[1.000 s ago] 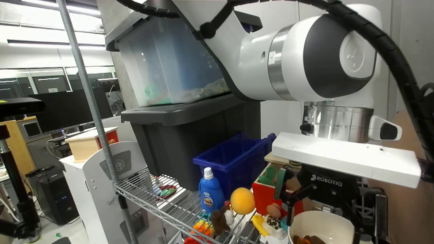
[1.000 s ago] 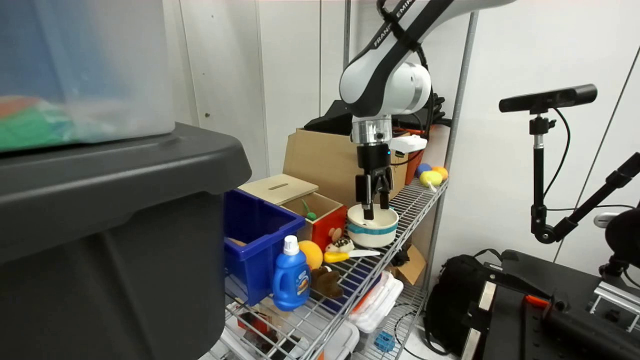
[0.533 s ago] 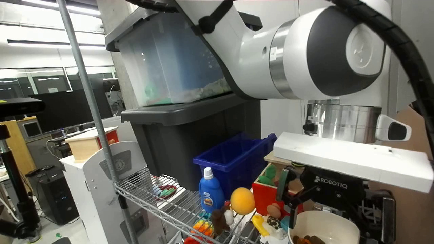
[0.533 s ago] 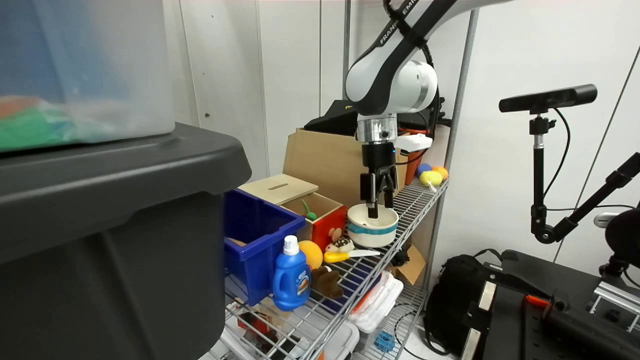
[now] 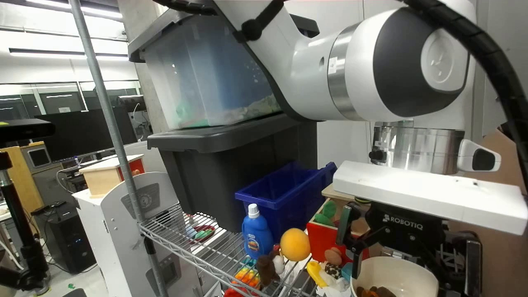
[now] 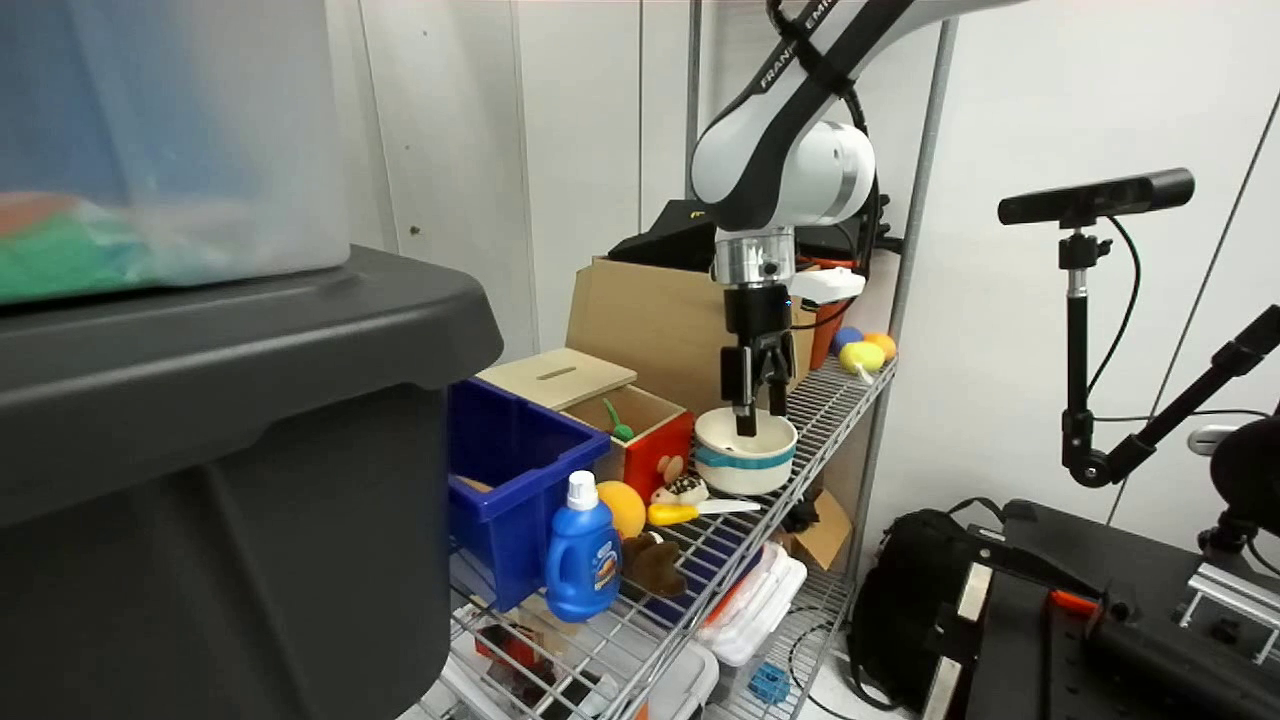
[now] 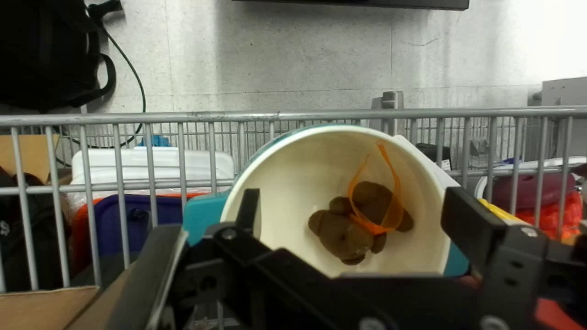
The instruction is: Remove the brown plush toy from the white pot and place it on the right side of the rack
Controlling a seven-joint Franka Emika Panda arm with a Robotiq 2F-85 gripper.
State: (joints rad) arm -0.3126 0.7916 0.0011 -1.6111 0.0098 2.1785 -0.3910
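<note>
Left to right in both exterior views: blue bin point(image 6: 527, 550), upright blue bottle point(image 6: 583, 562) just beside it, orange ball point(image 6: 622, 508), wooden box point(image 6: 657, 450) with a red panel and, at right, white pot point(image 6: 745, 481) on the wire rack point(image 7: 183, 118). At the pot's mouth, gripper point(image 6: 762, 417), jaws spread wide, grasping nothing; height of its tips against the rim hard to judge. Left to right in the wrist view: fingers point(image 7: 247, 208) at either side of the mouth and, about midway between them, brown plush toy point(image 7: 349, 230), at the bottom of the pot, not yet touched. Governing relation: toy straight below the spread gripper; long axis aslant, from near left to far right, oblique to the closing line. Single arm point(image 5: 307, 82), no nearer alternative. Likely calls next for a straight descent and a squeeze, perhaps after a slight wrist turn. Lift-out and placing at the rack's right side still to come.
</note>
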